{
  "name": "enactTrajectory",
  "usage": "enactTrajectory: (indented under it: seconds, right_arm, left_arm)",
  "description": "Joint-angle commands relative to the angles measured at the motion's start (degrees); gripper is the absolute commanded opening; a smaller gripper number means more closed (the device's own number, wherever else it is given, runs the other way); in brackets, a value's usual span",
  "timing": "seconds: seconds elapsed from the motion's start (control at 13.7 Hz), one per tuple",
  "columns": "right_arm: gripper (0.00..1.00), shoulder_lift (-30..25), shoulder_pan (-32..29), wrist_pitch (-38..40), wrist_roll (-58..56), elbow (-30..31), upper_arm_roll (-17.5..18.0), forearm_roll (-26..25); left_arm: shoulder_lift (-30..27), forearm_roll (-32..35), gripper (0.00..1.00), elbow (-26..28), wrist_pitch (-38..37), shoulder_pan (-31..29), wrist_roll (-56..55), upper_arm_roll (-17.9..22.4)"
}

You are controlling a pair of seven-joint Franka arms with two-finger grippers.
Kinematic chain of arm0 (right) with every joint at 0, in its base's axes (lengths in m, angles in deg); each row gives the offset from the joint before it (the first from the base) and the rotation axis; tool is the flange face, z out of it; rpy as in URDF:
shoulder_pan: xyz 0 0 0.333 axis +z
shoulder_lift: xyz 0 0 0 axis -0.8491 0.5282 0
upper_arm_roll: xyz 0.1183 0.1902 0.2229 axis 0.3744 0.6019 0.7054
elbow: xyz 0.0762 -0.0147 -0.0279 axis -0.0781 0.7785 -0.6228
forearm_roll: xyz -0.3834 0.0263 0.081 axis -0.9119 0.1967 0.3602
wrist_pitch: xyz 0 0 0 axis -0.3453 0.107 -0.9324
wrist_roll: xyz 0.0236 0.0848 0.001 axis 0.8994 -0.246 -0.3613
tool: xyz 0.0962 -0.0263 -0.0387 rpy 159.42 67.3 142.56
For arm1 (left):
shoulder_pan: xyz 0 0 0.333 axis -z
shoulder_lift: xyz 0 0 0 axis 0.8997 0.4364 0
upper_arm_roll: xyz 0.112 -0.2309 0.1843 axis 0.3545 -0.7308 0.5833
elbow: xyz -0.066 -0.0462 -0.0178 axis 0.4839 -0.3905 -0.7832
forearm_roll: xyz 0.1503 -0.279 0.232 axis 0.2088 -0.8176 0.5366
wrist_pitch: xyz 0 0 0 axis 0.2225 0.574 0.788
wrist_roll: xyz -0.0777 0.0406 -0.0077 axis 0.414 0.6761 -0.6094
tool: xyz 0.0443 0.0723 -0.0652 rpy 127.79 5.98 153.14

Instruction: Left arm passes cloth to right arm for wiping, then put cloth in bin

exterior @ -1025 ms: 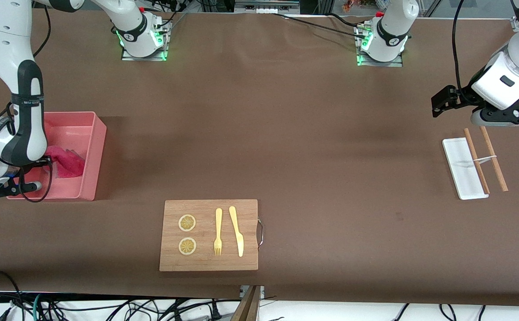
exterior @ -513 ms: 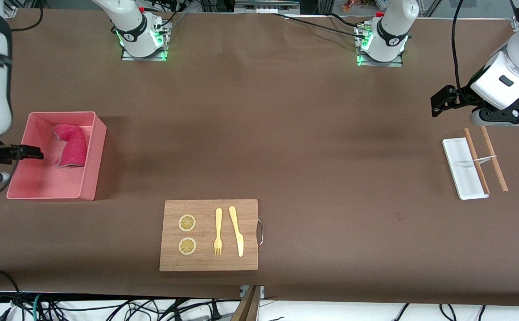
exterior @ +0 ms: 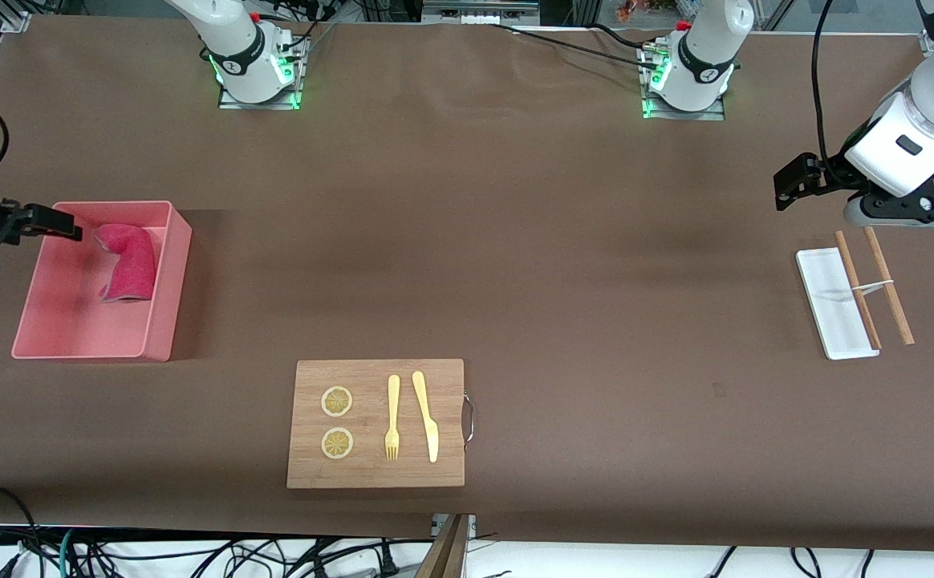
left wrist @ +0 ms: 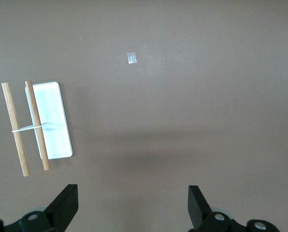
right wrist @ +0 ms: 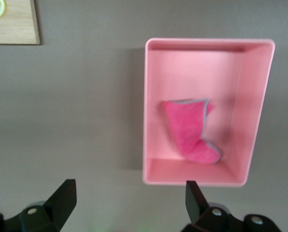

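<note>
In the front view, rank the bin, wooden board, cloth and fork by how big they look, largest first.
1. Wooden board and bin: too close in apparent size to rank; the bin's tall walls add to its outline.
2. Cloth, lying in the bin.
3. Fork, similar in length to the cloth but far thinner.

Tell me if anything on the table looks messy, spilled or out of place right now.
Nothing is spilled or damaged. The cloth lies crumpled in the bin. One oddity: the banded pair of wooden sticks rests half on the white tray, one stick on it, the other on the table.
</note>
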Motion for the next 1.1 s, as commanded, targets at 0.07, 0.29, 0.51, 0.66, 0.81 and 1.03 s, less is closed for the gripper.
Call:
enactTrajectory:
  seconds: [0.07,0.29,0.51,0.66,0.81,1.03]
  right_arm:
    - [1.00,-5.66,-3.96,4.41,7.36,0.57,7.55,-1.38]
    - [1.00,-7.95,-6.07,7.66,7.01,0.57,12.55,-2.25]
    - [1.00,-10.50,-6.42,7.23,6.83,0.39,13.53,-4.97]
    - [1.00,-11.21,-7.47,7.14,7.01,-0.04,13.36,-4.63]
    - [1.00,-10.86,-7.65,6.52,7.53,-0.05,13.79,-4.46]
    - [1.00,-10.60,-7.74,6.87,10.52,-0.05,14.76,-2.09]
  left_arm:
    - [0.83,0.18,1.00,-1.80,-1.26,0.06,0.52,-0.14]
    - [0.92,0.18,1.00,-1.80,-1.00,0.06,0.52,-0.14]
    - [1.18,0.01,1.00,-2.33,-0.73,0.23,0.52,-0.31]
    - [1.18,0.27,1.00,-3.03,-0.82,0.23,0.43,-1.72]
    - [1.18,0.18,1.00,-2.94,-0.82,-0.11,0.43,-1.72]
    - [1.18,0.18,1.00,-2.94,-1.08,-0.29,0.43,-1.63]
